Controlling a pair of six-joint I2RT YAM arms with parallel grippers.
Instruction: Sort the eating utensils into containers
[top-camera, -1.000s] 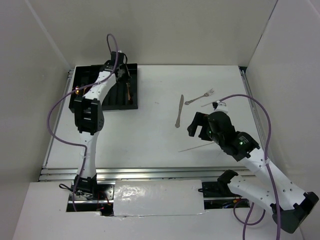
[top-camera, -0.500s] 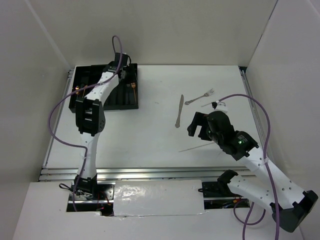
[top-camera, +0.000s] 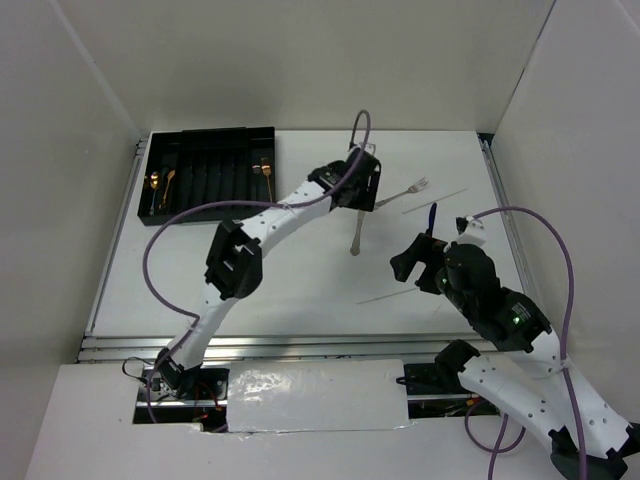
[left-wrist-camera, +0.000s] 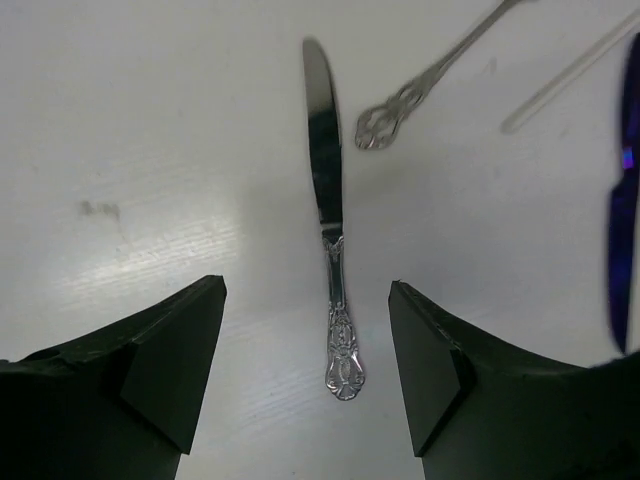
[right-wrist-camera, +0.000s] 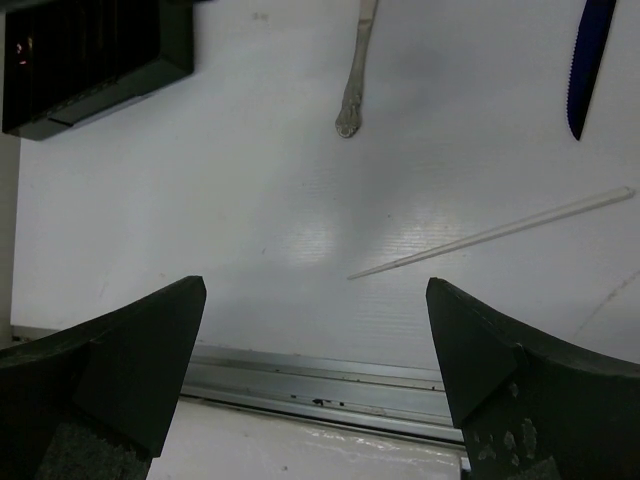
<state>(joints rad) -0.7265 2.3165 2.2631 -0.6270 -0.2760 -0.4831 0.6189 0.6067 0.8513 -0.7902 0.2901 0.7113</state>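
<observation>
Right of centre on the white bench (top-camera: 300, 270), the left end effector (left-wrist-camera: 305, 290) hangs wide open astride a silver ornate-handled metal knife (left-wrist-camera: 328, 250), with a gap on each side. The right end effector (right-wrist-camera: 315, 290), also spread wide and empty, hovers nearer. Copper-gold utensils (top-camera: 265, 168) lie in the flat black slotted tray (top-camera: 200, 133), far left.

White-shelled arms (top-camera: 280, 212) with black joints (top-camera: 235, 262), each carrying a purple cable (top-camera: 148, 265).
</observation>
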